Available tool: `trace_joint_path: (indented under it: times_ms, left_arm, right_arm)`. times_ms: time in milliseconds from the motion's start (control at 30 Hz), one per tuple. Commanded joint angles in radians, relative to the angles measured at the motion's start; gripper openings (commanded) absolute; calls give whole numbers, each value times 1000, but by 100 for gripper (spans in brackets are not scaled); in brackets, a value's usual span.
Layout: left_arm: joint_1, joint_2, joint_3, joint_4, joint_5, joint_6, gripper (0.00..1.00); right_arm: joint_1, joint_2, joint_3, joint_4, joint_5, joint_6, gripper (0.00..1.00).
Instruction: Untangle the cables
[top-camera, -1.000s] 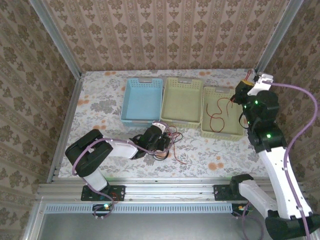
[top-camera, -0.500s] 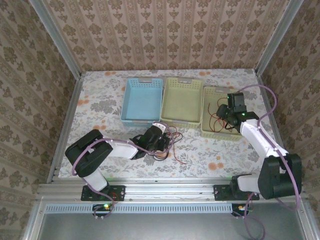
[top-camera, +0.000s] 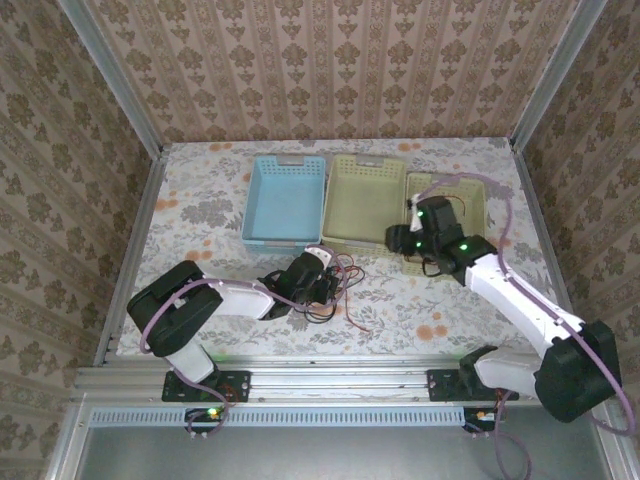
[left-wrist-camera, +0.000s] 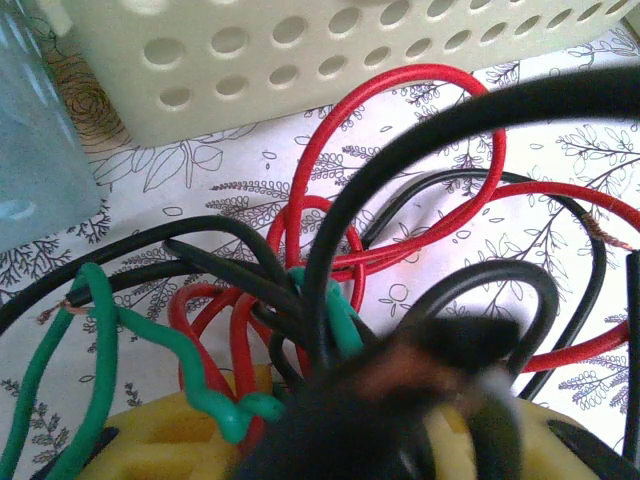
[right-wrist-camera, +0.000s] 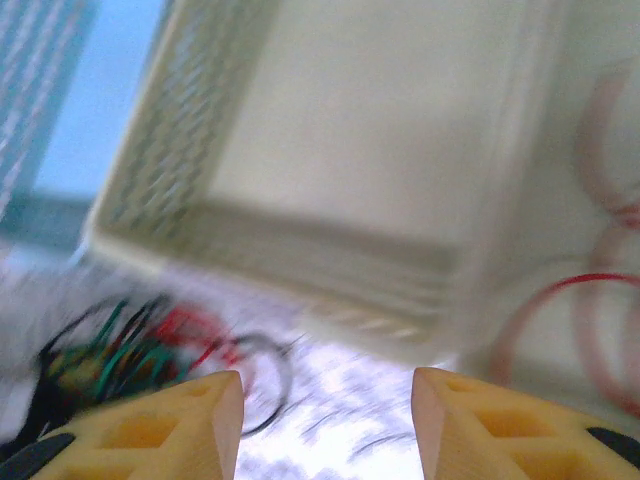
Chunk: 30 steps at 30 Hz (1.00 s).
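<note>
We are seeing glossy, smooth plastic sheathing on the cables (left-wrist-camera: 318, 300), bare coppery strands (left-wrist-camera: 605, 232) at one end, matt perforated plastic basket (left-wrist-camera: 300, 50), matt yellow plastic fingers (right-wrist-camera: 170, 425), brushed metal rails (top-camera: 300, 380).

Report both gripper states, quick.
Left gripper: closed on the tangled cables.
Right gripper: open, holding nothing.
</note>
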Motion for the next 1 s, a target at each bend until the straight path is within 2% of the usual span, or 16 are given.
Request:
trace_joint_path:
  times_ms: [0,67,400,967]
  left_arm:
    - [2,23,-15,-125,54,17,35]
    - [1,24,-12,-126,58,20,35]
    - [-6,33,-1,-124,55,26,35]
    - [-22,60,25,-127,31,33,35]
  right_arm:
    - [88,64,-35,23,-174,-89,48]
    - [126,102,-15,12,-146,-119,48]
    - [127,300,75,-18,-200,-132,46]
    - [162,447,129,-83,-120,-142,46]
